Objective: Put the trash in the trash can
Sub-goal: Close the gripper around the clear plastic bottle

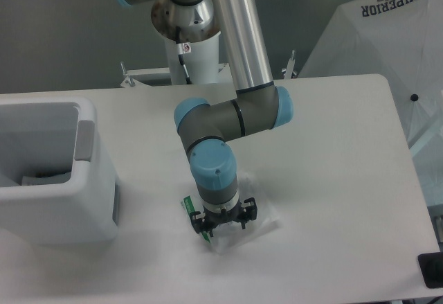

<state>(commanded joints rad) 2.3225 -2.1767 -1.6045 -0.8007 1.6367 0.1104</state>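
Note:
The trash I can make out is a crinkled translucent wrapper [250, 229] with a green edge strip [187, 206], lying flat on the white table near the front. My gripper [220, 226] points straight down right over the wrapper's left half, its black fingers [203, 229] down at the plastic. The fingertips show below the wrist, spread apart. The trash can [83, 200], a boxy white bin with a grey side panel, stands at the left edge, about a hand's width left of the gripper.
A pale object [43, 178] lies inside the bin, too dim to identify. The arm's base column [194, 55] rises at the back of the table. A white umbrella-like cover [387, 34] stands off the table at the right. A dark item [432, 269] sits at the front right corner.

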